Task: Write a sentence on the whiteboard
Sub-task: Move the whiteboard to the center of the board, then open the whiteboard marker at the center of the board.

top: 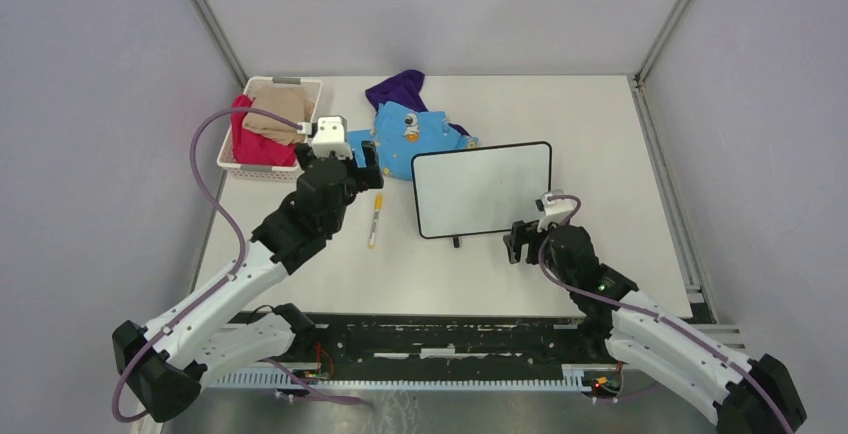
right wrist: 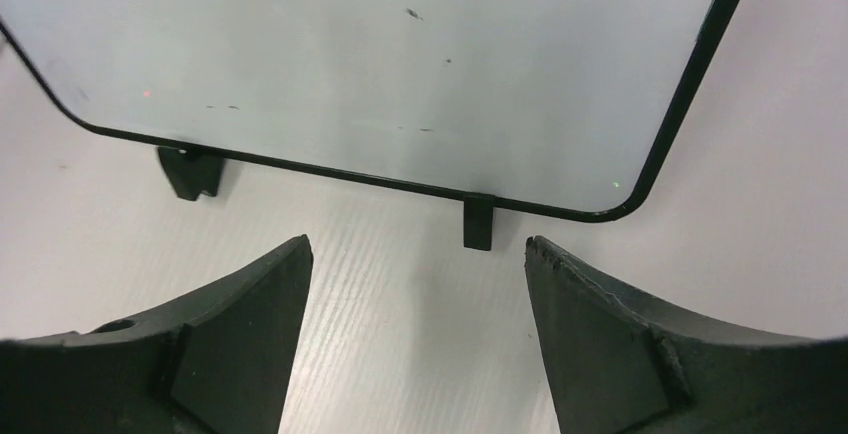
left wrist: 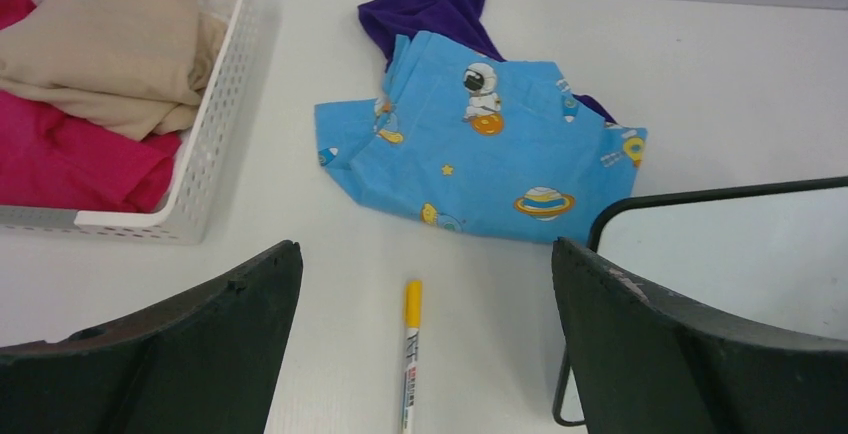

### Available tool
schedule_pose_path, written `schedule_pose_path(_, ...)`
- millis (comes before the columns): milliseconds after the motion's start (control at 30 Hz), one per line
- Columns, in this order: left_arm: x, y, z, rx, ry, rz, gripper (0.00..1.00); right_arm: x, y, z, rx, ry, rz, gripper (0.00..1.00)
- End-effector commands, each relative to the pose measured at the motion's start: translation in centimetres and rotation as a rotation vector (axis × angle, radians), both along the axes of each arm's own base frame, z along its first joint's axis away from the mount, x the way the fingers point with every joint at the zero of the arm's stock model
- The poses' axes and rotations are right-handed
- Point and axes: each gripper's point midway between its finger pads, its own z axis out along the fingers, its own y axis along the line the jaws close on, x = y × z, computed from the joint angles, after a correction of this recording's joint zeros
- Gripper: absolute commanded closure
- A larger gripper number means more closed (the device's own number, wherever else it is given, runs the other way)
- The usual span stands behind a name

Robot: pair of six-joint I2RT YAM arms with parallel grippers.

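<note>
- A white basket (top: 285, 81) with pink and beige clothes (left wrist: 90, 84) sits at the far left of the table (top: 600, 154). A blue space-print cloth (top: 410, 139) lies over a purple cloth (top: 398, 87) just behind the whiteboard's left corner.
- A yellow-capped pen (top: 375, 219) lies just left of the whiteboard, cap pointing away from me.
- The whiteboard (top: 482, 190) is right of centre. Its long axis runs left to right, the right end slightly farther away. Two black feet (right wrist: 478, 224) stick out at its near edge, and I see only small dark specks on its face.
- My left gripper (top: 338, 159) reaches forward over the pen, wide open and holding nothing.
- My right gripper (top: 522, 241) hangs low at the whiteboard's near right corner, also spread wide and empty.
</note>
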Motion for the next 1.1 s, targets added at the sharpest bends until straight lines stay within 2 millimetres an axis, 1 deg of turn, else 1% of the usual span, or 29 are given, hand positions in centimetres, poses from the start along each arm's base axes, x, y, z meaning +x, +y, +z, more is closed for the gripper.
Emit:
schedule_pose_path(0,1.2,1.8,-0.6,0.045,0.008,0.159,0.00,-1.1,0.7,3.2,0.039,-0.046,0.089,0.16)
schedule_pose_path(100,1.7,2.0,-2.9,0.073,0.129,0.230,0.00,-1.0,-0.1,4.8,0.065,-0.107,0.050,0.16)
schedule_pose_path(167,2.0,1.1,-5.3,0.073,0.245,0.191,0.00,-0.8,-0.9,5.7,0.068,-0.153,0.018,0.16)
schedule_pose_path(267,2.2,1.2,-8.8,0.000,0.405,0.125,0.00,-0.7,-1.7,7.1,0.105,-0.204,-0.033,0.16)
schedule_pose_path(333,2.1,1.6,-11.0,-0.042,0.491,0.101,0.00,-0.9,-1.4,8.1,0.121,-0.218,-0.008,0.15)
schedule_pose_path(400,1.8,1.7,-12.5,-0.050,0.556,0.071,0.00,-1.2,-0.7,8.9,0.112,-0.227,0.050,0.15)
schedule_pose_path(533,1.8,0.5,-14.3,-0.018,0.642,-0.006,0.00,-1.7,0.4,10.2,0.087,-0.240,0.142,0.15)
schedule_pose_path(633,2.2,0.0,-15.7,0.014,0.698,-0.028,0.03,-1.8,0.8,10.7,0.081,-0.252,0.178,0.15)
schedule_pose_path(700,2.7,-0.2,-16.6,0.036,0.730,-0.029,0.05,-1.9,1.1,11.1,0.086,-0.265,0.201,0.16)
schedule_pose_path(767,2.9,-0.4,-18.1,0.056,0.772,-0.030,0.08,-2.1,1.3,11.5,0.092,-0.280,0.215,0.16)
schedule_pose_path(900,3.4,-0.4,-20.1,0.071,0.811,-0.021,0.13,-2.2,1.2,12.0,0.095,-0.297,0.219,0.16)
schedule_pose_path(1067,3.6,-0.8,-22.5,0.078,0.872,-0.041,0.24,-2.3,0.9,12.1,0.082,-0.305,0.218,0.16)
